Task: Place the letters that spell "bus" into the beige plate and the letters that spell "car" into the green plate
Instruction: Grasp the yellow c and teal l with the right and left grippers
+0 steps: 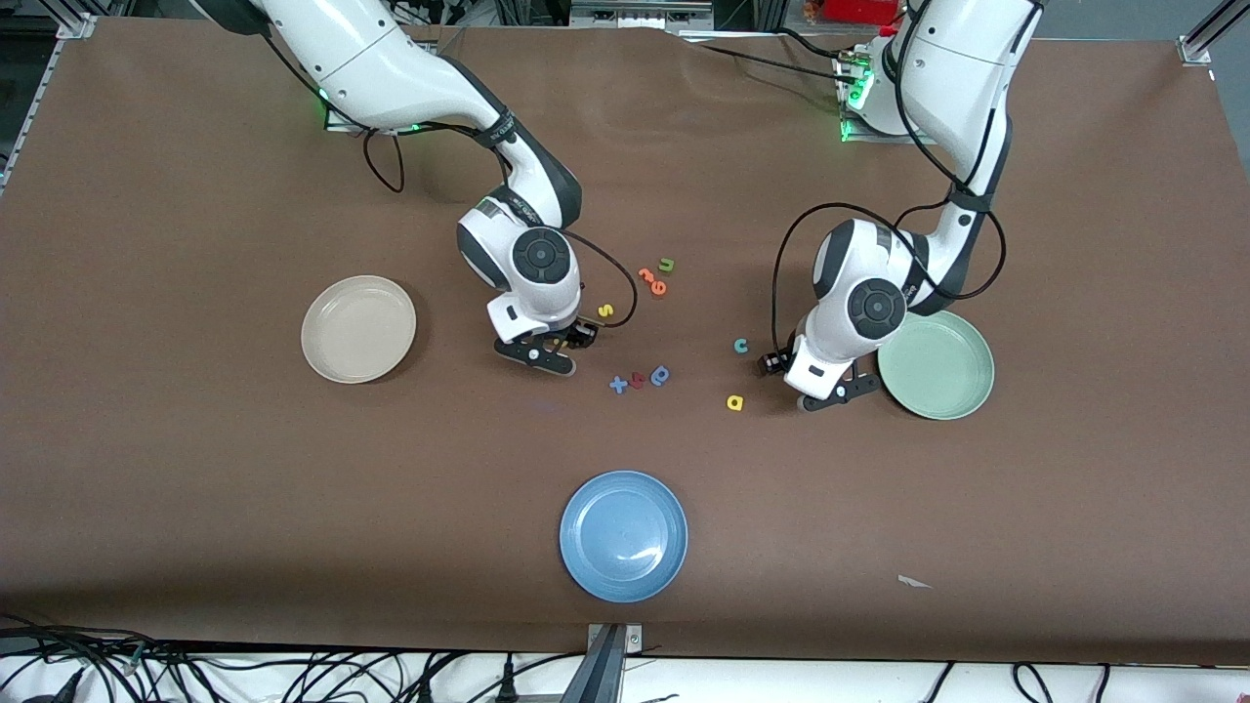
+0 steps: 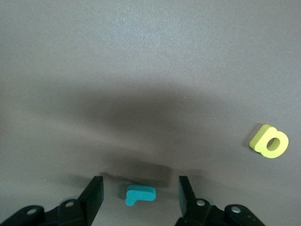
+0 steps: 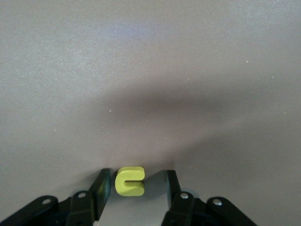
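In the left wrist view my left gripper (image 2: 139, 182) stands open around a teal r (image 2: 140, 194) lying flat, with a gap on each side; the yellow a (image 2: 269, 141) lies off to one side. In the front view that gripper (image 1: 806, 379) is down beside the green plate (image 1: 936, 364), to the right of the teal c (image 1: 740, 345) and the yellow a (image 1: 734, 401). My right gripper (image 3: 137, 174) is open around a yellow u (image 3: 130, 181), one finger close against it. In the front view this gripper (image 1: 559, 344) sits between the beige plate (image 1: 358, 328) and the yellow s (image 1: 605, 310).
A blue plate (image 1: 623, 535) lies near the front edge. A blue x (image 1: 618, 385), a red piece (image 1: 638, 380) and a blue rounded letter (image 1: 660, 374) sit in a row mid-table. Orange pieces (image 1: 652, 281) and a green u (image 1: 667, 265) lie farther back.
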Motion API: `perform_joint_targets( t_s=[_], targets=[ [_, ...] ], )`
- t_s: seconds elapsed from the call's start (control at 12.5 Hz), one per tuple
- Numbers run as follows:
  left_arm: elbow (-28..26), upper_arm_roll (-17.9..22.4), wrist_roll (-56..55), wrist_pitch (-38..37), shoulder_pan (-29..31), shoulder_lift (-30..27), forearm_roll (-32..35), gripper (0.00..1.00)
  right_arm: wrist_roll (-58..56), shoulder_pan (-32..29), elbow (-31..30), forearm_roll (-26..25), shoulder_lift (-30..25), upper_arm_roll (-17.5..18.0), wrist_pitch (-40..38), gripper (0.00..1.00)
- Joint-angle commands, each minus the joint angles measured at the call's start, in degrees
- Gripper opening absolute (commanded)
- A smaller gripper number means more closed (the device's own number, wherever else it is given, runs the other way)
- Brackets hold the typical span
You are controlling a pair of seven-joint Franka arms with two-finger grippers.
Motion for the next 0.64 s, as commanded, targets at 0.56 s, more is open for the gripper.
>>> perform_joint_targets(
  t_s=[0.56],
  targets=[
    [0.0,0.8,-0.8,0.6,-1.2,1.1,-0.1,0.48,-1.2,-0.9,0.7,0.7,-1.5,0.4,-2.5,0.24]
  ],
)
